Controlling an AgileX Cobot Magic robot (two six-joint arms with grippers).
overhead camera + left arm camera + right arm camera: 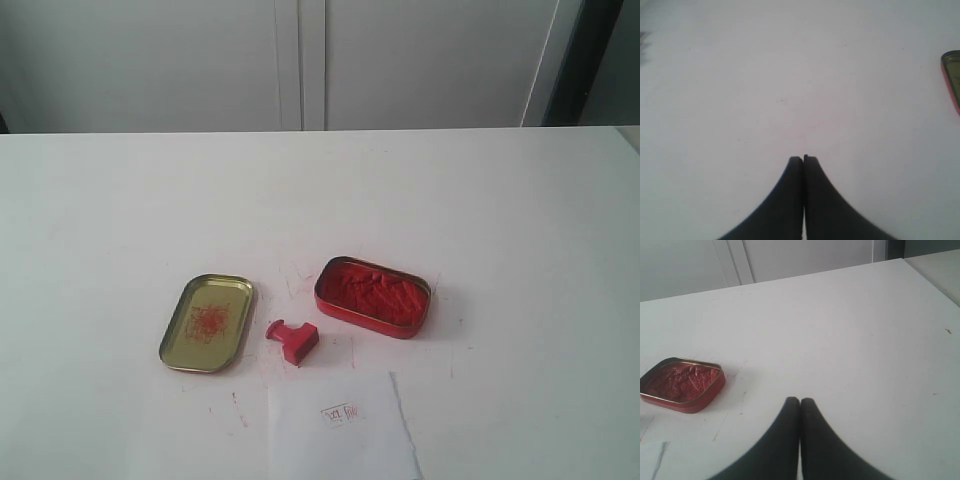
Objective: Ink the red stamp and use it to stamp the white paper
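The red stamp (292, 340) lies on its side on the white table, between the gold lid (207, 322) and the red tin of ink paste (373, 296). Just in front of the stamp lies the white paper (342, 428) with a faint red mark on it. Neither arm shows in the exterior view. My left gripper (803, 159) is shut over bare table, and only the lid's edge (951, 80) shows in its view. My right gripper (800, 401) is shut too, holding nothing, with the red tin (682, 384) some way off and a paper corner (651, 461) at the frame edge.
The table (500, 200) is white with small red ink specks near the tins. Grey cabinet doors (300, 60) stand behind its far edge. A second surface (935, 270) adjoins the table at one corner of the right wrist view.
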